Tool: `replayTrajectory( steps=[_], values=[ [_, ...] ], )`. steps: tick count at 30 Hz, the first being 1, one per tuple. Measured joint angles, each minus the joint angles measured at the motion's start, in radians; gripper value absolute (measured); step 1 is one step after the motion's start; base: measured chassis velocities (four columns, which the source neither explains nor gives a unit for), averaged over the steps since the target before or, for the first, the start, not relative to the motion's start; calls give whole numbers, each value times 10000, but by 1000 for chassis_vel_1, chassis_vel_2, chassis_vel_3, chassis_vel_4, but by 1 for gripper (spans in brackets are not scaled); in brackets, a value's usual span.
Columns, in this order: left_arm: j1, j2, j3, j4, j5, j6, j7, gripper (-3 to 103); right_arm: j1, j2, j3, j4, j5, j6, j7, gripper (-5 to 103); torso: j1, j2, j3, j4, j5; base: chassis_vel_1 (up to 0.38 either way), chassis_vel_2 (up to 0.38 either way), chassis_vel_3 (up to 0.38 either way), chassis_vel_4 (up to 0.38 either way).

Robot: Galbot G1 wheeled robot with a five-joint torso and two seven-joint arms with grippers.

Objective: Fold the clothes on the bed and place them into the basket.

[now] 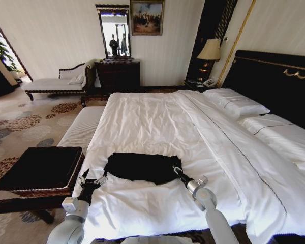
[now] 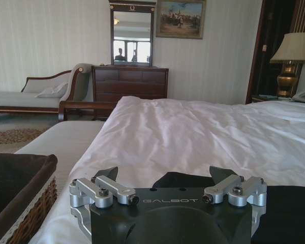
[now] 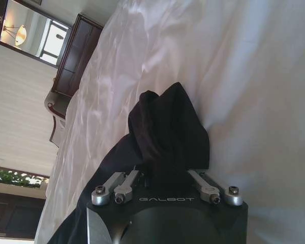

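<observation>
On the bed (image 1: 157, 127) near its foot I see the black T-shirt (image 1: 142, 166) bunched; beside the bed stands the basket (image 1: 38, 170). My right gripper (image 1: 177, 172) pinches the shirt's corner; my left gripper (image 1: 95, 180) is spread open at its other edge.

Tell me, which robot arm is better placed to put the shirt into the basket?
Probably the left. The left gripper is at the black T-shirt's edge nearest the wicker basket; the right gripper grips the far side.
</observation>
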Motion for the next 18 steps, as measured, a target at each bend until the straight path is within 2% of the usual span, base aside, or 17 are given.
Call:
replayTrajectory(
  steps=[3, 4, 5, 6, 8, 10, 14, 15, 17, 18],
  values=[
    [0, 1, 1, 1, 0, 0, 0, 100, 14, -2, 13, 75, 41, 5, 0, 16, 0, 0, 0, 0, -2, 0, 0, 0, 0],
    [0, 1, 1, 1, 0, 0, 0, 100, 14, -2, 13, 75, 41, 5, 0, 16, 0, 0, 0, 0, -2, 0, 0, 0, 0],
    [-1, 0, 0, 1, 0, 1, 0, 100, 12, -1, 21, 116, 56, 5, 4, 10, 0, 0, 0, -1, -2, 0, 0, 0, 0],
    [0, 1, 1, 1, 0, 1, -1, 100, 8, -1, 25, 134, 62, 6, 5, 10, 0, 0, -1, -1, -2, 0, 0, 0, 0],
    [0, 1, 1, 1, -1, 2, -1, 100, -67, -36, 93, 355, 100, 9, 34, 3, 0, -1, -1, -1, 0, 0, 0, 0, 0],
    [0, 1, 1, 1, -1, 2, -1, 100, -108, -105, 160, 481, 122, 16, 65, 3, 0, 0, -1, 0, 0, 0, 0, 0, 0],
    [-1, 2, 2, 2, -1, 1, -6, 100, -274, -835, 889, 993, 321, -7, 120, 3, 0, 0, -2, -2, -2, 0, 0, 0, 0],
    [-1, 2, 2, 2, -1, 1, -6, 100, -274, -835, 889, 993, 321, -7, 120, 3, 0, 0, -2, -2, -2, 0, 0, 0, 0],
    [-1, 1, 3, 1, -1, 1, -6, 100, -341, -1327, 1339, 1144, 444, -98, 123, 3, 0, 0, -2, -3, 2, 0, 0, 0, 0],
    [-1, 2, 3, 2, -1, 2, -12, 100, -418, -2002, 1745, 1242, 451, -206, 118, 3, 0, -1, -2, -4, 3, 0, 0, 0, 0]
  ],
)
